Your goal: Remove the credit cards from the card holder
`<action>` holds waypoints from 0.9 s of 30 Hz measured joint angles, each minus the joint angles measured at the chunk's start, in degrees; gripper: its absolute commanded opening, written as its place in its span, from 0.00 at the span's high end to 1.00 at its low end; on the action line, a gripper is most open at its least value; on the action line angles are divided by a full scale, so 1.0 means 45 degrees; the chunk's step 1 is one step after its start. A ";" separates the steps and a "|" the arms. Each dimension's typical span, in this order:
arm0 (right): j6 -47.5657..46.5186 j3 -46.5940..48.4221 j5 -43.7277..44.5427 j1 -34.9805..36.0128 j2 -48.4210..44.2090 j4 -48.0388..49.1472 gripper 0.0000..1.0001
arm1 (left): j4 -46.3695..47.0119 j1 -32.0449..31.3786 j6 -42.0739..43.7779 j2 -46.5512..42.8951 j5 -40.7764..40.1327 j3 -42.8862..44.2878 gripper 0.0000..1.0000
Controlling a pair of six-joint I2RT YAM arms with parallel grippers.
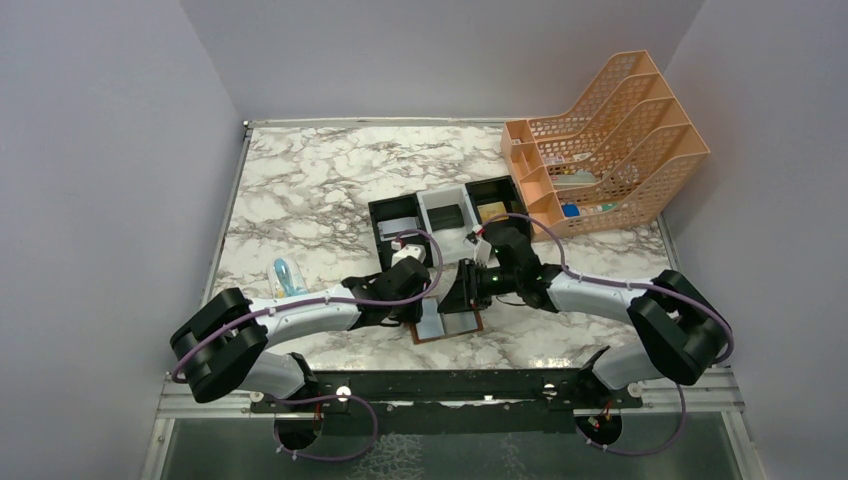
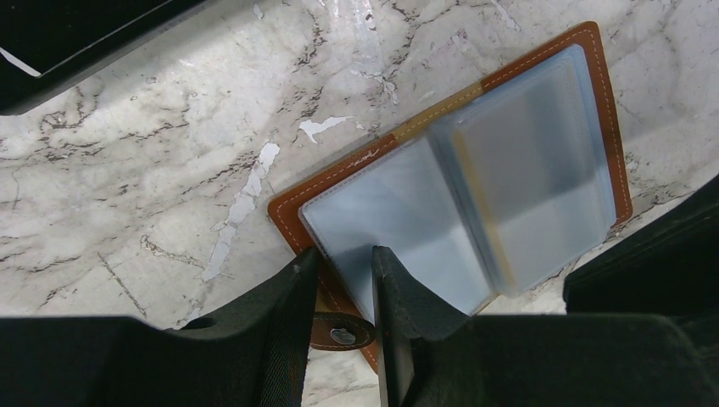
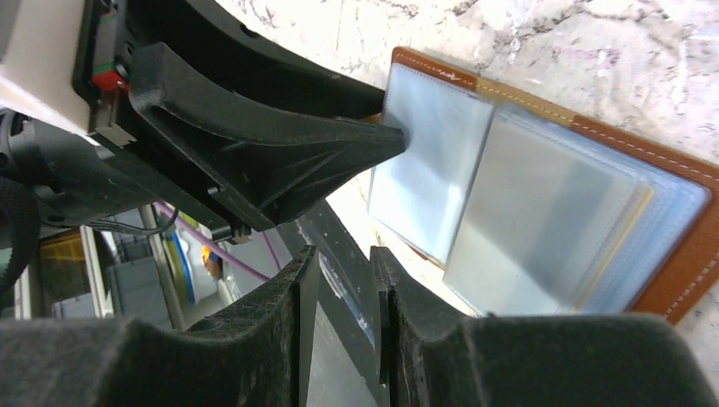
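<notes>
The card holder [image 1: 452, 326] lies open and flat near the table's front edge, brown leather with pale blue pockets. It fills the left wrist view [image 2: 458, 195] and the right wrist view [image 3: 526, 195]. A greyish shape [image 3: 551, 203] and a gold-tan edge [image 2: 502, 254] show through the frosted pockets; no credit card lies clear of them. My left gripper [image 1: 418, 303] [image 2: 343, 254] is narrowly open, its tips resting on the holder's left edge above the snap tab [image 2: 341, 332]. My right gripper [image 1: 463, 293] [image 3: 339, 254] is narrowly open and empty, raised above the holder's back and middle part.
A black-and-white three-compartment tray [image 1: 419, 210] stands behind the grippers, with a grey thing, a dark thing and a tan thing in it. An orange file rack [image 1: 600, 140] is at the back right. A small blue-green object [image 1: 287, 275] lies at the left. The front rail [image 1: 450, 385] is close.
</notes>
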 measured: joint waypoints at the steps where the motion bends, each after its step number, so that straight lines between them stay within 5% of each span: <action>1: 0.0000 0.0000 -0.0155 0.0000 0.0126 0.0107 0.71 | -0.0015 -0.0005 0.0000 -0.0010 0.0000 0.0029 0.68; 6: -0.0107 0.0078 -0.0136 0.0000 0.0185 -0.0078 0.66 | -0.0102 -0.0005 0.0000 -0.0121 0.0000 0.0073 0.68; 16: -0.1268 0.0947 0.3910 0.0010 -0.0612 -0.3585 0.57 | -0.0155 0.0000 -0.0005 -0.0223 0.0000 0.0073 0.68; 27: -0.1690 0.0991 0.3429 0.0000 0.0583 -0.3531 0.57 | -0.0151 0.0000 -0.0005 -0.0223 0.0019 0.0073 0.68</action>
